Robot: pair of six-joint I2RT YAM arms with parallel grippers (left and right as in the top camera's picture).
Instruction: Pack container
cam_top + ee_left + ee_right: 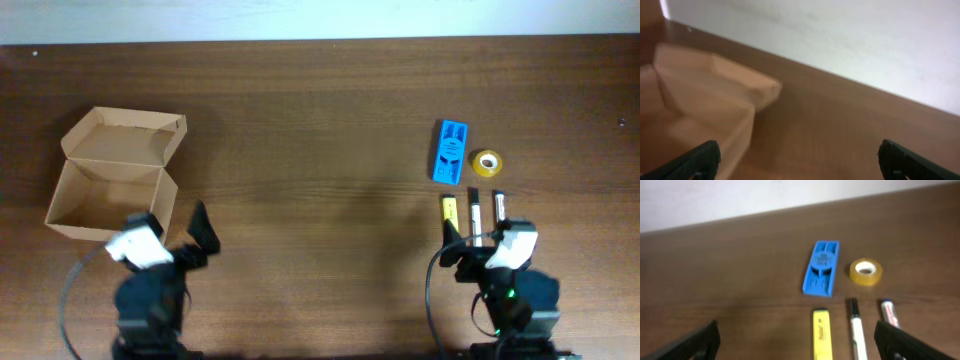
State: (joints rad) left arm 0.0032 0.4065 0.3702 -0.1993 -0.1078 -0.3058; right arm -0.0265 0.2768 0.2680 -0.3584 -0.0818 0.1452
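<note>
While the cardboard box [105, 195] stands open at the frame's left, the left gripper [800, 161] and right gripper [799, 341] both gape, empty.

The middle of the desk [320, 150] lies open; a box [110, 190] stands left; markers [473, 212], tape [487, 163] and a blue case [450, 152] crowd the right.

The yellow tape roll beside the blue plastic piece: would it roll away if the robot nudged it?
Probably not. The tape roll lies flat with its hole facing up, so a nudge would likely slide it across the table rather than roll it. It looks small and hollow, so it is probably light. Set on edge, though, it could roll.
</note>
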